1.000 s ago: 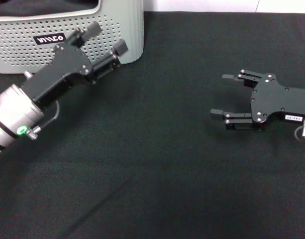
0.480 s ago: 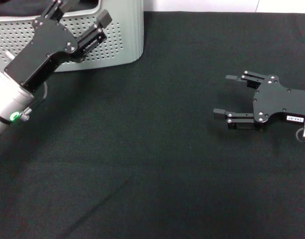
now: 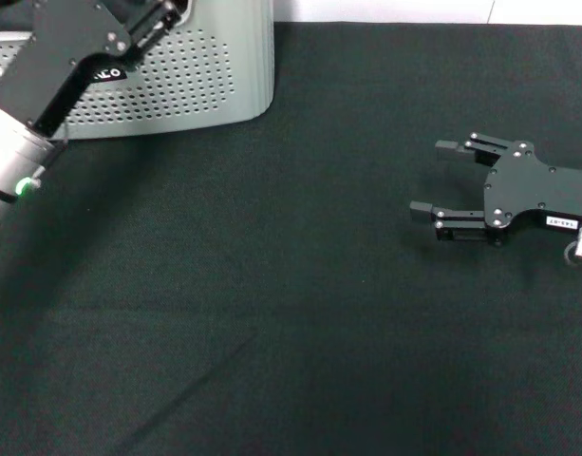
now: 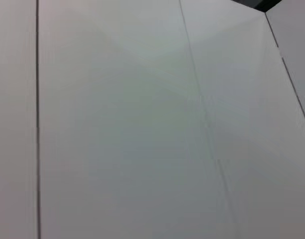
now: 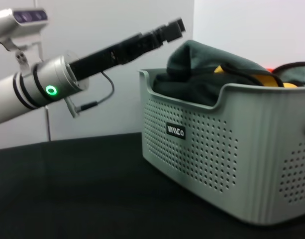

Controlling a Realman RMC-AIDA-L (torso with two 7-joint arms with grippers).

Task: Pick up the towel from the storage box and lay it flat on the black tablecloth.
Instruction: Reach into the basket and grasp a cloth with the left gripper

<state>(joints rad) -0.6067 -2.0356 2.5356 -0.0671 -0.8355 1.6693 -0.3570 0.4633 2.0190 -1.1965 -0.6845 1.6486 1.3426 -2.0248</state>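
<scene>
The light grey perforated storage box (image 3: 200, 81) stands at the far left on the black tablecloth (image 3: 272, 304). In the right wrist view the towel (image 5: 204, 74) lies crumpled in the box (image 5: 217, 144), grey side up with yellow-orange folds showing. My left gripper (image 5: 172, 27) hangs above the box's near wall, open, with nothing in it. In the head view its fingers mostly run off the top edge. My right gripper (image 3: 441, 177) rests open and empty low over the cloth at the right, pointing towards the box.
White wall panels (image 4: 142, 124) fill the left wrist view. A white wall (image 5: 117, 74) stands behind the box. The cloth (image 5: 67, 189) stretches wide and bare between the box and my right gripper.
My left arm has risen and swung back towards the far left, from in front of the box's wall to above its rim. My right gripper drifted slightly right.
</scene>
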